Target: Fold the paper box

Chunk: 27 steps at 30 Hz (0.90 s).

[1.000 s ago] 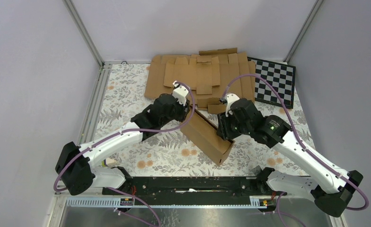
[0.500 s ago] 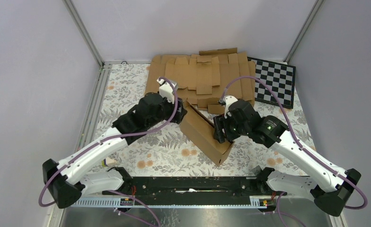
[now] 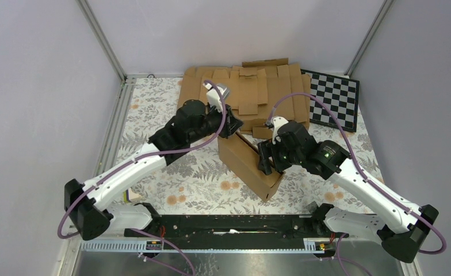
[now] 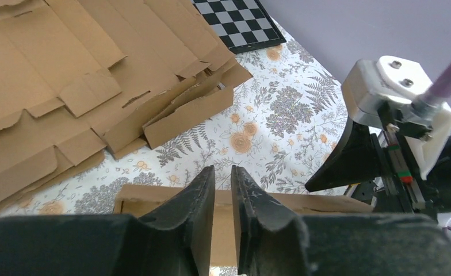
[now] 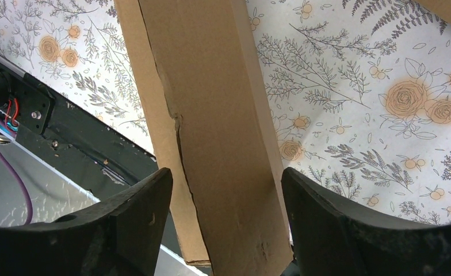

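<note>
As we look outward from the arm bases, the paper box stands part-folded on the middle of the floral counter, its length running from 11 to 5 o'clock. The right jaws straddle its 3 o'clock wall, spread wide, with one of the fingers on each side of the cardboard; we cannot tell whether they press it. At the box's 11 o'clock end the left jaws hover almost closed, only a thin slit between them, gripping nothing we can see. Farther off, at 12 o'clock, lies a pile of flat blanks, with a checkerboard at 1 o'clock.
</note>
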### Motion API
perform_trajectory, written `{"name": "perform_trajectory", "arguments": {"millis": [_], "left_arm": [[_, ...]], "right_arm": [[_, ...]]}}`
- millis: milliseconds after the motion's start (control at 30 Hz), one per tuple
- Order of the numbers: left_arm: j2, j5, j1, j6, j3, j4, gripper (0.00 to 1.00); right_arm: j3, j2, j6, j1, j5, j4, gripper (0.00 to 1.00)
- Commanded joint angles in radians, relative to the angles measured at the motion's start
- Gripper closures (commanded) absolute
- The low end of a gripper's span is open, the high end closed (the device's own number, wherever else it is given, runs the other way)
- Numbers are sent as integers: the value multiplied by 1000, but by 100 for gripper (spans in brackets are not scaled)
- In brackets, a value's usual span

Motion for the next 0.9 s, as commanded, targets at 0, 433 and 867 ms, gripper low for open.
{"name": "perform_trajectory", "arguments": {"millis": [0, 433, 867], "left_arm": [[48, 48, -3, -18, -27, 160, 81], [29, -13, 2, -63, -264, 237, 85], [29, 15, 2, -93, -365, 236, 85]], "right_arm": [[15, 1, -10, 6, -16, 1, 22], [28, 102, -60, 7, -106, -48, 0], [163, 64, -94, 12, -122, -101, 0]]}}
